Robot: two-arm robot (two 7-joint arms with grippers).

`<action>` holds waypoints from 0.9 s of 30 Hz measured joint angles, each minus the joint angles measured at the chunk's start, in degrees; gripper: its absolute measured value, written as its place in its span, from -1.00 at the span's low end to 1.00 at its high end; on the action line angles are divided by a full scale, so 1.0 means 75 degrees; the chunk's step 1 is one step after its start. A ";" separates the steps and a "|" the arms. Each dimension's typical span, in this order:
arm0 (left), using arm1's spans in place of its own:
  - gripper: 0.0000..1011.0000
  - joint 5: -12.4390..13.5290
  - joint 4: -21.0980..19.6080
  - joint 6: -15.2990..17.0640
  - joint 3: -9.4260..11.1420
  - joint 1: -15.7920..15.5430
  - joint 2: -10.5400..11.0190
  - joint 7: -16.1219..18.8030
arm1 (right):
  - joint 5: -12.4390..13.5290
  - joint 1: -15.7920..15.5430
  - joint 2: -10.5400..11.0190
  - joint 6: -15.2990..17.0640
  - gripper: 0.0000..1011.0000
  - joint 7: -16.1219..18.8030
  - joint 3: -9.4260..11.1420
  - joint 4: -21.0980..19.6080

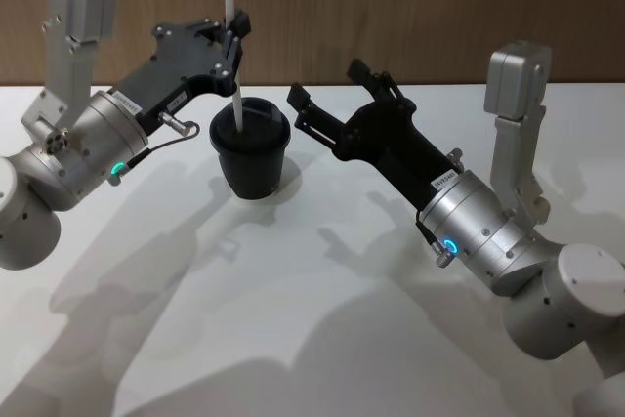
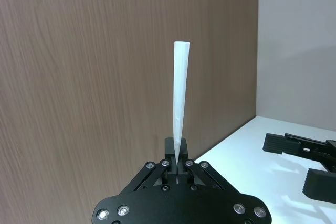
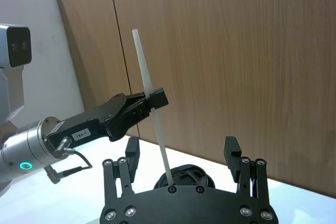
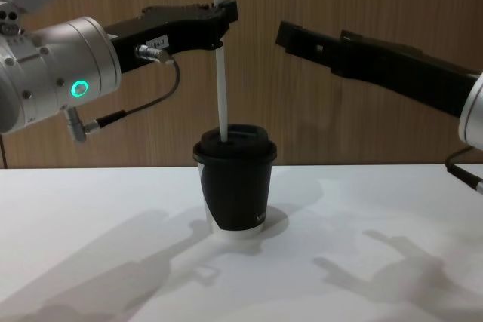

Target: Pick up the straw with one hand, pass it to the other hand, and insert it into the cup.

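The white straw (image 1: 232,36) stands almost upright, with my left gripper (image 1: 234,31) shut on it a little above its middle. Its lower end meets the dome lid of the black cup (image 1: 252,158), which stands on the white table. In the chest view the straw (image 4: 221,73) runs down from the left gripper (image 4: 226,13) to the lid of the cup (image 4: 235,186); how deep it goes is hidden. My right gripper (image 1: 327,82) hangs open just right of the cup, above lid height, holding nothing. The left wrist view shows the straw (image 2: 180,103) pinched between the pads.
The white table (image 1: 293,339) has free room in front of and beside the cup. A wood-panelled wall (image 1: 410,7) stands close behind. Both silver arm joints, the left with a green ring light and the right with a blue one, hang over the table's left and right sides.
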 joint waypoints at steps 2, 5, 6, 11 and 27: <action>-0.99 -0.0005 0.0025 0.0017 -0.0009 -0.0006 -0.0022 -0.0026 | 0.0000 0.0000 0.0000 0.0000 0.98 0.0000 0.0000 0.0000; -0.99 -0.0018 0.0045 0.0038 -0.0023 -0.0009 -0.0043 -0.0052 | 0.0000 0.0000 0.0000 0.0000 0.98 0.0000 0.0000 0.0000; -0.99 -0.0030 0.0050 0.0059 -0.0033 -0.0011 -0.0053 -0.0073 | 0.0000 0.0000 0.0000 0.0000 0.98 0.0000 0.0000 0.0000; -0.99 -0.0081 0.0055 0.0135 -0.0069 -0.0011 -0.0079 -0.0142 | 0.0000 0.0000 0.0000 0.0000 0.98 0.0000 0.0000 0.0000; -0.99 -0.0010 -0.0039 0.0380 -0.0118 0.0027 -0.0078 -0.0156 | 0.0000 0.0000 0.0000 0.0000 0.98 0.0000 0.0000 0.0000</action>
